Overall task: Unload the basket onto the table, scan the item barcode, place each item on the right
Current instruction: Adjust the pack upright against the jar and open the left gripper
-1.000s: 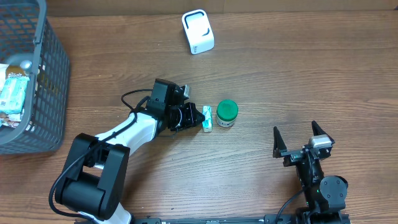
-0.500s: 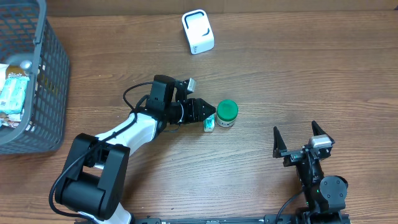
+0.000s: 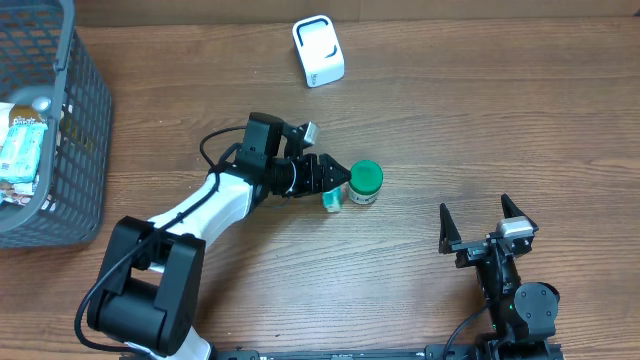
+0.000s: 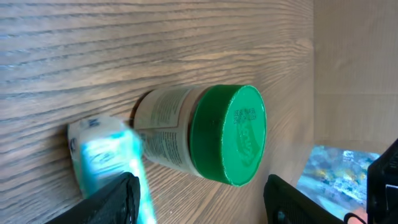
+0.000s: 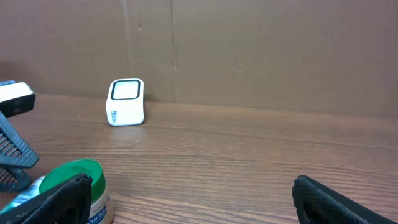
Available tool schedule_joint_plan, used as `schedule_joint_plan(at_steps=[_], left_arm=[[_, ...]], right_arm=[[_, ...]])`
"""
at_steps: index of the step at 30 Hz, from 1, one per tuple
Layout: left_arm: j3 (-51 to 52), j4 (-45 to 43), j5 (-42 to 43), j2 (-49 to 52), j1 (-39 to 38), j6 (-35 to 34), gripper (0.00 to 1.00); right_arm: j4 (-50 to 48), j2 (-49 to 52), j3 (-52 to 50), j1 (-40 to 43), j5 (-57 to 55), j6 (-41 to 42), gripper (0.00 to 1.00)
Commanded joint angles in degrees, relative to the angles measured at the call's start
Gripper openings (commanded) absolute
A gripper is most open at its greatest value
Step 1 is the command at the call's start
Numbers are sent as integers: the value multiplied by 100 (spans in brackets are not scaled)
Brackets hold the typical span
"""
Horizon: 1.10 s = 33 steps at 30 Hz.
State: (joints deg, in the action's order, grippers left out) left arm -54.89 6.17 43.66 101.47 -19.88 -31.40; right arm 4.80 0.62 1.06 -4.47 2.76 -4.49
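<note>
A small teal-and-white packet (image 3: 332,201) lies on the table right beside a green-lidded jar (image 3: 365,183). My left gripper (image 3: 336,178) hovers just above and left of them, open, with nothing between its fingers. In the left wrist view the jar (image 4: 227,134) fills the middle. There the packet (image 4: 109,155) sits against the left fingertip (image 4: 118,199) of the gripper (image 4: 202,205). The white scanner (image 3: 318,50) stands at the far edge and also shows in the right wrist view, scanner (image 5: 127,102). My right gripper (image 3: 482,222) rests open near the front right.
A grey mesh basket (image 3: 85,120) holding several packaged goods stands at the far left. The left arm stretches from the front left across the table's middle. The jar (image 5: 74,180) shows at the left of the right wrist view, behind the right gripper (image 5: 193,202).
My left gripper opened near the teal packet, which still lies on the table by the jar. The gripper shifted slightly right and away. The right arm has not moved.
</note>
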Motion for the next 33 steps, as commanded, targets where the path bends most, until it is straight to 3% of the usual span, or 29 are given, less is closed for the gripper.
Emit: schedule_joint_plan(at_steps=[1, 15, 20, 21, 24, 25, 33], left_arm=[[-153, 247, -310, -188, 4, 280, 65], [-256, 612, -402, -190, 225, 461, 61], [-278, 737, -599, -190, 415, 461, 47], [-278, 826, -791, -190, 422, 461, 41], [-275, 1040, -1222, -188, 413, 459, 9], [-275, 1110, -1311, -188, 398, 459, 4], [-273, 1460, -2194, -146, -42, 428, 4]], right_arm=[[-17, -46, -61, 22, 11, -7, 100], [-17, -46, -61, 22, 11, -9, 100], [-15, -46, -61, 22, 11, -9, 100], [-15, -46, -61, 22, 11, -9, 100], [-15, -46, -61, 22, 11, -9, 100], [-15, -46, -61, 22, 11, -9, 100], [-15, -46, -61, 22, 11, -9, 100]])
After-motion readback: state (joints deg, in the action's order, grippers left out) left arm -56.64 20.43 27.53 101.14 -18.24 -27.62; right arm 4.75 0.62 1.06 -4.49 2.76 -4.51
